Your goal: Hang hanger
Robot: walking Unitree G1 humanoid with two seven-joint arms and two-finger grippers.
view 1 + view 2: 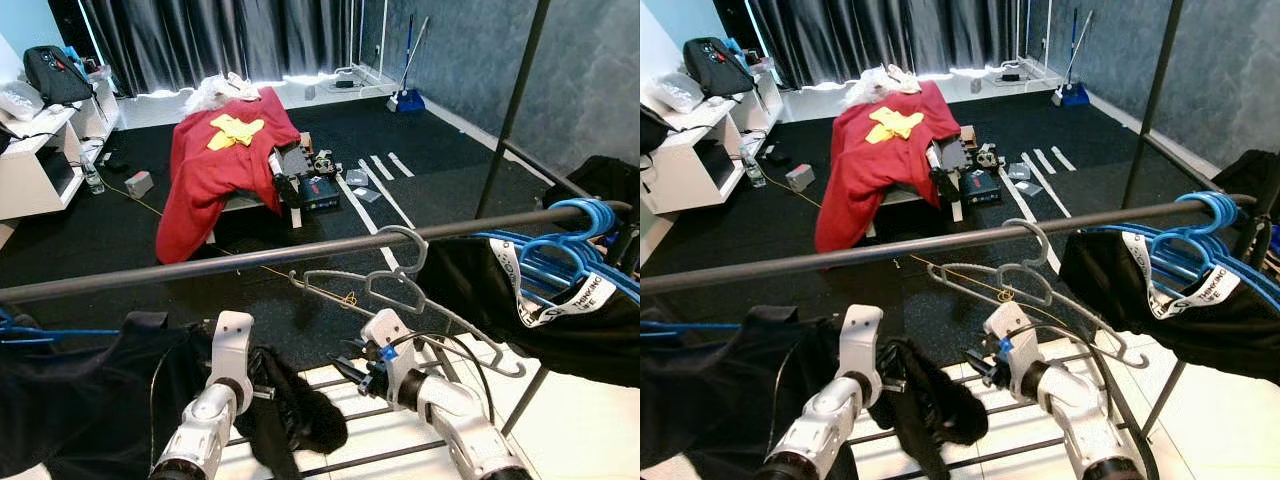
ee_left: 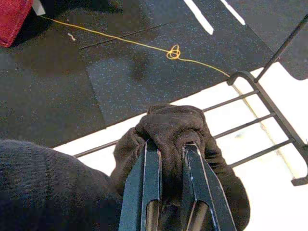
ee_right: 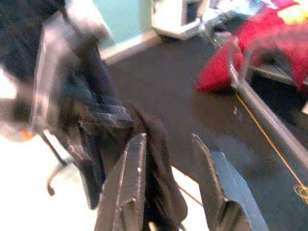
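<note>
Grey plastic hanger [image 1: 400, 290], thin-framed and bare, hangs tilted by its hook from the long dark metal rail [image 1: 250, 258] of a clothes rack, just left of a bunch of blue plastic hangers [image 1: 565, 245] carrying a black garment with a white printed band [image 1: 545, 300]. The band's lettering is too small to read in full. Beneath the rail, the left gripper [image 2: 166, 144] pinches a fold of black knitted cloth [image 2: 168, 127] with its fingers nearly together. The right gripper [image 3: 166, 144] sits just below the grey hanger's lower bar, its fingers a narrow gap apart with nothing between them; that wrist view is blurred. More dark clothing on a blue hanger [image 1: 60, 332] droops at the rail's left end. Behind, on black carpet [image 1: 120, 225], a red cloth with a yellow patch [image 1: 225, 150] drapes a low stand, with tools and boxes [image 1: 320, 185] beside it, a yellow cord [image 2: 173, 52] trailing across the floor, white shelving [image 1: 45, 150] and dark curtains [image 1: 220, 35].
</note>
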